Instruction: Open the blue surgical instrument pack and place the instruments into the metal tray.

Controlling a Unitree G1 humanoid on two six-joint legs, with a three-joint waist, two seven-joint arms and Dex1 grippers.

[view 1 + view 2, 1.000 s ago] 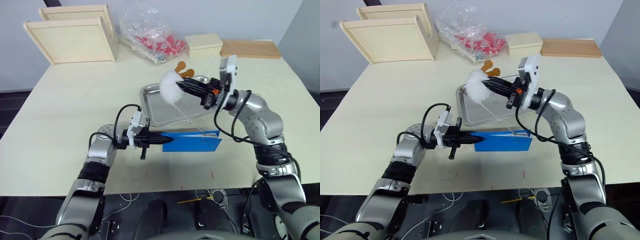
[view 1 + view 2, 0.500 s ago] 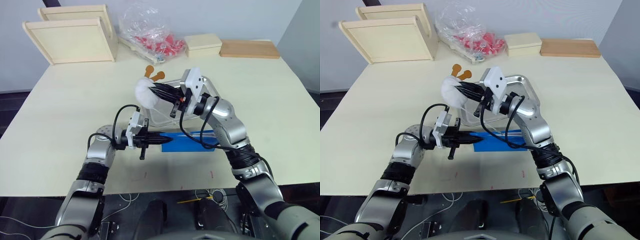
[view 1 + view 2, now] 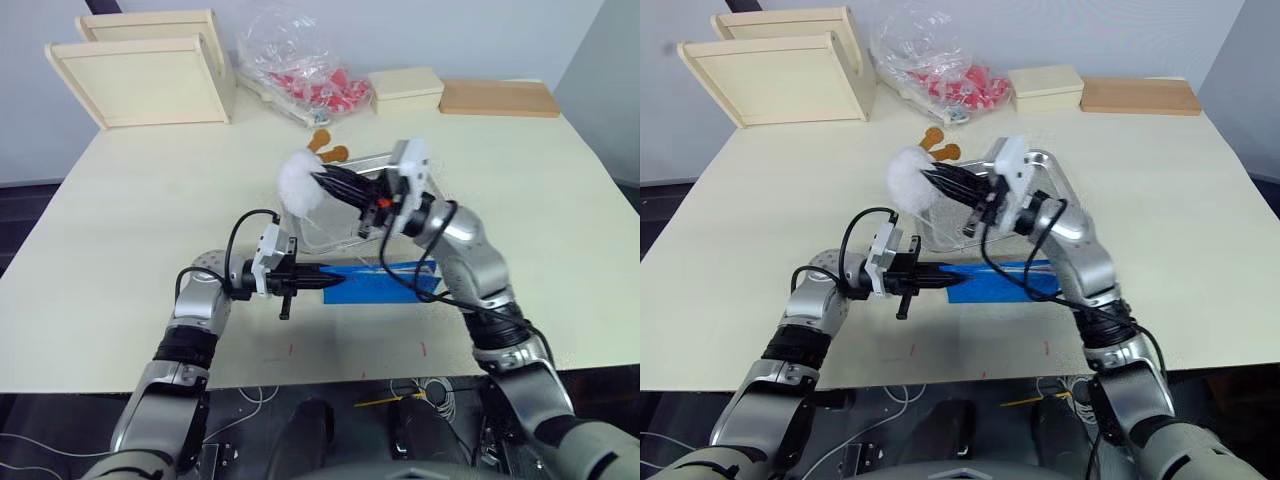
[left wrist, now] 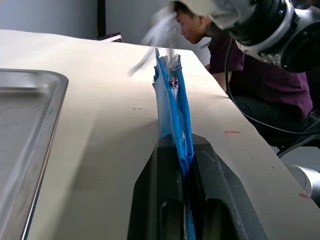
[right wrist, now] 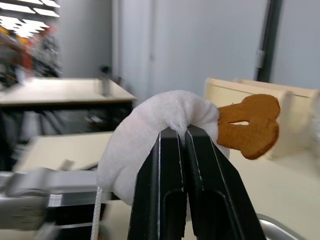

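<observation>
Blue pack (image 3: 385, 283) is held above the table (image 3: 120, 220) just in front of the metal tray (image 3: 1055, 190), one end pinched by the left gripper (image 3: 322, 281). Right gripper (image 3: 318, 180), raised over the tray, fingers pressed on a white plush thing with brown felt-like stubs (image 3: 327, 148).

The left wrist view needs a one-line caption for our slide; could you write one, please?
Left gripper shut on the blue surgical instrument pack, held on edge above the table beside the metal tray.
</observation>
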